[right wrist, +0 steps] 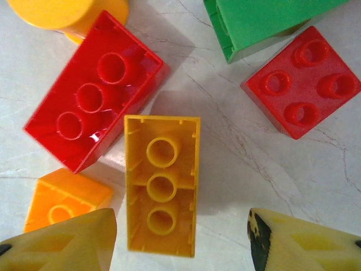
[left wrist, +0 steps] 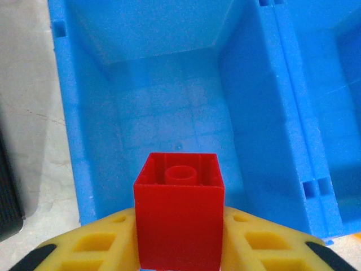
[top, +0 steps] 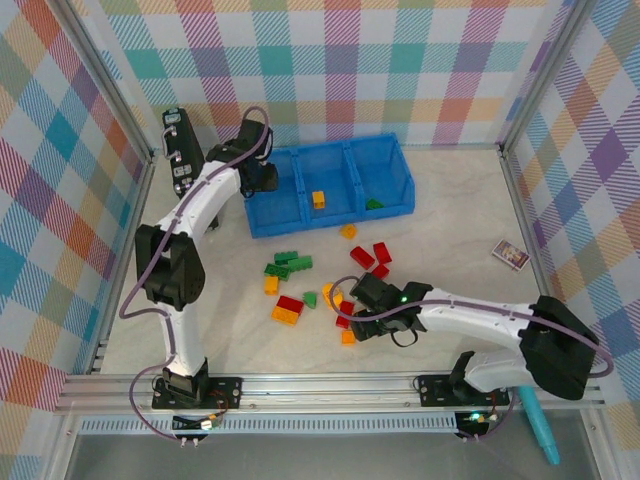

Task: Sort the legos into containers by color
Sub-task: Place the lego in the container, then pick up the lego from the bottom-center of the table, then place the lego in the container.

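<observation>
My left gripper [left wrist: 179, 226] is shut on a red lego [left wrist: 179, 220], held hollow side toward the camera above the floor of the leftmost bin [left wrist: 169, 107] of the blue containers [top: 300, 225]. From above, that gripper [top: 262, 178] hovers at the tray's left end. One orange lego [top: 318, 199] lies in the middle bin and a green one [top: 374, 204] in the right bin. My right gripper [right wrist: 183, 237] is open low over the table, straddling an upside-down yellow lego [right wrist: 162, 183]. The left finger [right wrist: 67, 243] is close to it and the right finger [right wrist: 299, 243] stands well off.
Around the yellow brick lie a long red lego [right wrist: 93, 96], a square red one [right wrist: 304, 82], a green one [right wrist: 259, 22] and an orange one [right wrist: 65, 197]. More loose legos [top: 288, 264] lie mid-table. A black device [top: 180, 150] stands left of the tray and a small block [top: 511, 255] lies far right.
</observation>
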`<action>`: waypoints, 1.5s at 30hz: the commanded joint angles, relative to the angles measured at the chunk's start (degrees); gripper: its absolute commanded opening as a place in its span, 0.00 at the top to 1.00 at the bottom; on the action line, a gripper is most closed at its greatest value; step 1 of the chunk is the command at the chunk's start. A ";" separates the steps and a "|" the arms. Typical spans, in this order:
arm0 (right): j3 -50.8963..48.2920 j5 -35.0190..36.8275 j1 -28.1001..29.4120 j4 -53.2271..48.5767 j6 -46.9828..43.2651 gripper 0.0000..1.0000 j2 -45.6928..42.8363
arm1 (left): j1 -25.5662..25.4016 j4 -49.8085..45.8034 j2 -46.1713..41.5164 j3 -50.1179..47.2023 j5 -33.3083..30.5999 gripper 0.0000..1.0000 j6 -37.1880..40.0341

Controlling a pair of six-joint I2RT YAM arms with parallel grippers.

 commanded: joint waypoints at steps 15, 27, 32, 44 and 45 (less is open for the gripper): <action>0.51 1.53 0.36 4.00 -0.32 0.59 7.32 | 0.61 -5.91 -6.45 1.36 3.75 0.35 4.07; 11.41 4.53 -0.80 -8.79 -6.49 0.66 -3.54 | -0.26 -9.93 -39.67 -26.80 6.41 0.33 -1.44; 23.13 5.55 -6.74 -8.61 -16.79 0.65 0.23 | -0.34 -11.77 -48.44 -34.50 8.92 0.31 -4.21; 46.10 3.52 -17.72 4.69 -28.24 0.65 22.36 | -0.52 -13.06 -57.83 -46.38 10.08 0.28 -9.22; 47.44 3.31 -18.13 5.22 -28.26 0.65 24.04 | -0.61 -13.08 -58.06 -46.82 10.49 0.28 -9.56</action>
